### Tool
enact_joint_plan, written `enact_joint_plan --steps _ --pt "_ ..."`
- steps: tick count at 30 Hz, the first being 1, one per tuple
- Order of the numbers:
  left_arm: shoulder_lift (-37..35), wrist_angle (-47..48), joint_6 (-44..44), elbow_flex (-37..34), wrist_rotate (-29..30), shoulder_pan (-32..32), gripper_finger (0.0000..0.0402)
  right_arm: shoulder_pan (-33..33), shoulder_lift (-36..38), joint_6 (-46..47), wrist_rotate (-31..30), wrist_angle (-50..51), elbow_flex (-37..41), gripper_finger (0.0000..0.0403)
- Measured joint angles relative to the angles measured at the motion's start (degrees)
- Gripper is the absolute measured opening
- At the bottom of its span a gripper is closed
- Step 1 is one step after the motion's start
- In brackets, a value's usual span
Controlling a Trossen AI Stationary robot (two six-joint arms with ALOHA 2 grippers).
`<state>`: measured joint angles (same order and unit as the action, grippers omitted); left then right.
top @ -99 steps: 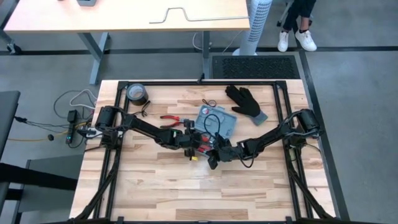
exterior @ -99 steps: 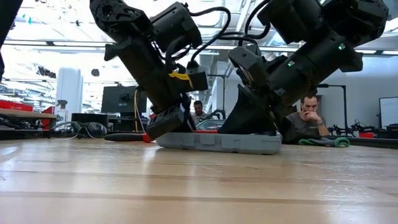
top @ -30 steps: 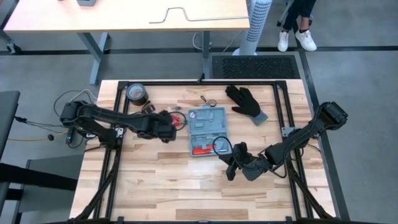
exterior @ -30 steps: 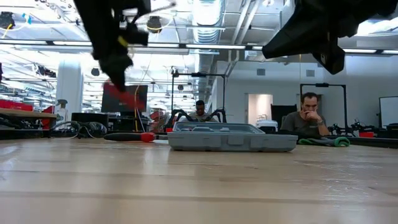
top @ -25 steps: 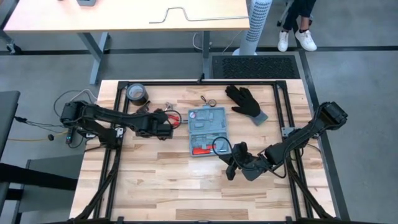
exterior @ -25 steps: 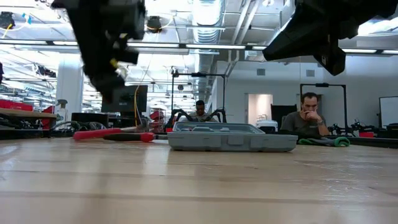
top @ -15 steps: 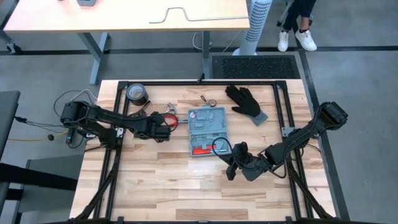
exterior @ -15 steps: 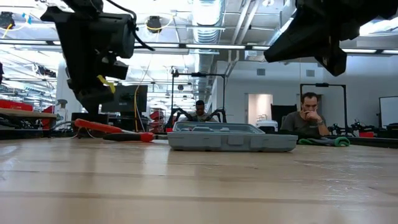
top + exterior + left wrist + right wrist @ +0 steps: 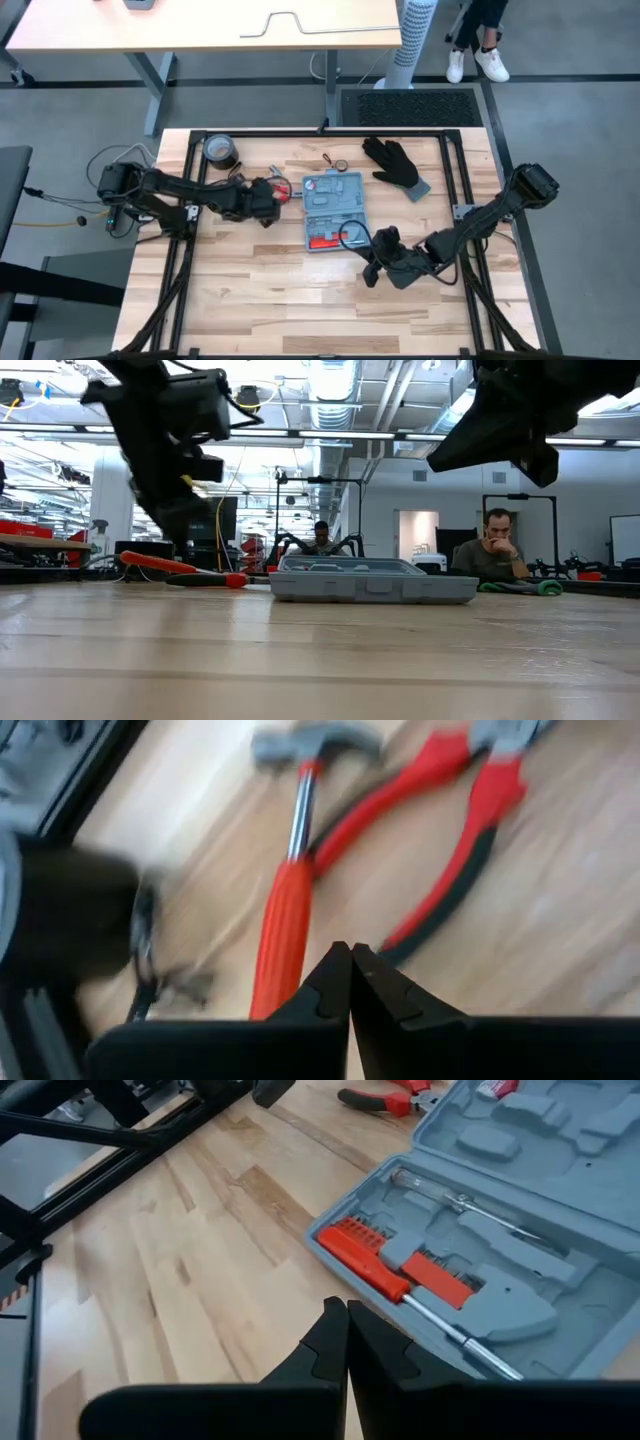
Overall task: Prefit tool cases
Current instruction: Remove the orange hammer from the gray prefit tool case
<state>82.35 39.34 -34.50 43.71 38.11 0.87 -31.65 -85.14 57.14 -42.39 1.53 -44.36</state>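
Observation:
The blue-grey tool case [image 9: 335, 208] lies open and flat on the table's middle. Its moulded recesses [image 9: 520, 1230] hold a red screwdriver and red bits. Left of the case, a small red-handled hammer [image 9: 285, 920] and red pliers [image 9: 450, 830] lie on the wood. My left gripper [image 9: 272, 193] hovers just above them, its fingers shut [image 9: 350, 952] on nothing. My right gripper [image 9: 368, 274] hangs above the table by the case's near right corner, also shut [image 9: 346, 1308] and holding nothing.
A black glove [image 9: 396, 163] lies at the far right of the table. A dark tape roll [image 9: 220, 150] sits at the far left, with a small ring [image 9: 341, 165] beyond the case. A black frame [image 9: 320, 132] borders the table. Bare wood lies toward the near edge.
A red-handled tool that hung below my raised left gripper now lies on the table left of the case. That gripper went toward the table's left edge, then came back a little toward the case.

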Motion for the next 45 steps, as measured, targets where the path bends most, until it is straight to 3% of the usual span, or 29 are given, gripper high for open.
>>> enact_joint_plan --steps 7,11,21,28,34,40,45 --pt "0.22 -17.48 14.99 -3.21 -4.25 9.67 0.0000 1.78 0.00 0.00 0.65 0.91 0.00 0.0016" --pt "0.22 -24.31 20.49 -4.73 -10.36 16.22 0.0000 3.18 -0.02 -0.02 2.24 1.36 0.00 0.0016" --pt "0.22 -27.07 26.64 -5.76 -20.94 26.15 0.0000 5.97 -0.07 -0.15 5.22 1.47 0.97 0.0016" --pt "4.94 -29.86 27.24 -5.52 -27.08 27.43 0.0000 7.85 -0.07 -0.34 7.35 1.18 1.51 0.0016" --pt "8.40 -30.93 25.12 -5.43 -27.33 25.72 0.0000 8.61 -0.07 -0.61 8.76 1.24 1.51 0.0016" --pt "4.02 -26.77 22.98 -5.88 -31.14 22.79 0.0000 6.88 -0.07 -0.28 10.33 1.32 1.51 0.0016" --pt "-2.73 -25.71 20.23 -5.74 -30.52 20.73 0.0000 7.01 -0.07 -0.44 10.40 1.44 1.51 0.0016"
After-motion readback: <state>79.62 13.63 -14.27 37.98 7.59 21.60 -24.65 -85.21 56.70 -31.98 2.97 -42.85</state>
